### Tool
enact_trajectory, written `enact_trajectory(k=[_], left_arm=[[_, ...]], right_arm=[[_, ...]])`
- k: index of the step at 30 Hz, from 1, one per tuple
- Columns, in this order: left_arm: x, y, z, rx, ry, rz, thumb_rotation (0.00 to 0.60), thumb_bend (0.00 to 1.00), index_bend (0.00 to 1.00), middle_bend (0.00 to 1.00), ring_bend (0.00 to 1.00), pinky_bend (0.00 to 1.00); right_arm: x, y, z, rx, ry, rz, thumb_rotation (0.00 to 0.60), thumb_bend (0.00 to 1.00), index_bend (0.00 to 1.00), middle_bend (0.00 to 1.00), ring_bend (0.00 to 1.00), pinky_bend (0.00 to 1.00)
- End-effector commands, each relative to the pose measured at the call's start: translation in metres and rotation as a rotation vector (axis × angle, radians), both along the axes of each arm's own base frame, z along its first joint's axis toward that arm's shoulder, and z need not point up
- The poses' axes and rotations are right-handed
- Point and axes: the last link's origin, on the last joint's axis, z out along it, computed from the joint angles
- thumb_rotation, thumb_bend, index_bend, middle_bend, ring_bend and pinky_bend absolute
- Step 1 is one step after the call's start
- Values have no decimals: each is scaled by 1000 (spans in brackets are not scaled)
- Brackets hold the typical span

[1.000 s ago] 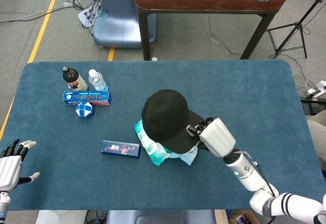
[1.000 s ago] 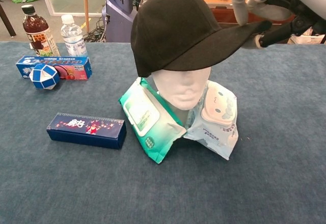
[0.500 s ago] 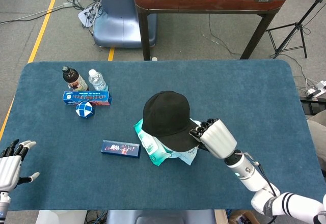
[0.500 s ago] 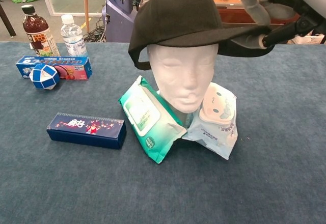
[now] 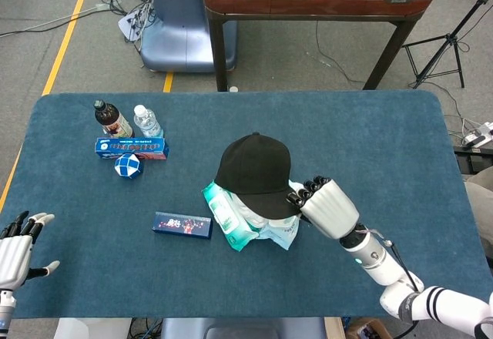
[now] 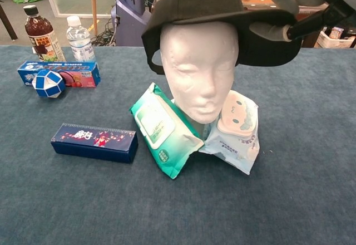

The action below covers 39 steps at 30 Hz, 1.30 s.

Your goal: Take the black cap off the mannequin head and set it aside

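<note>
The black cap [image 5: 254,173] [image 6: 206,11] is tilted up at its brim, still sitting on top of the white mannequin head [image 6: 199,69], whose face is fully bare. My right hand [image 5: 327,208] [image 6: 289,11] grips the brim at the cap's right side, fingers curled over its edge. My left hand [image 5: 19,246] rests open at the table's near left corner, far from the cap. The mannequin head is mostly hidden under the cap in the head view.
Two wet-wipe packs, green [image 6: 164,128] and pale blue [image 6: 236,128], lie at the mannequin's base. A dark blue box [image 6: 94,142] lies to the left. Further left stand two bottles [image 6: 41,33], a blue carton [image 6: 58,72] and a blue-white puzzle ball [image 6: 49,83].
My right hand has lifted the brim upward and back. The cap, which covered the forehead and eyes, now exposes the whole face. The left hand has not moved.
</note>
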Motion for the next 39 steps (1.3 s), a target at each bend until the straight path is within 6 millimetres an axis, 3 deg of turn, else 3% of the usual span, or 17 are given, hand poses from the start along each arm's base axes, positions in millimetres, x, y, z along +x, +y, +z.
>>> enact_trajectory(k=[1,15,30,39], left_arm=[[0,0,0,0,1,1,600,73,201,183,61,140],[0,0,0,0,2,2,600,73,201,183,61,142],[0,1,1,1,-2,3,600,73,201,184,61,143],[0,0,1,1,0,4,600,73,201,184,61,143]], right_arm=[[2,-1,3,-20,10,6,600,265,862,1000,926,1000],[11,-5,20,-135,116,36,600,265,864,1000,927,1000],[39,-17,47,-300,217,64,600,265,864,1000,927,1000],[33,-17,70,-413,279,19,600,265,864,1000,927,1000]])
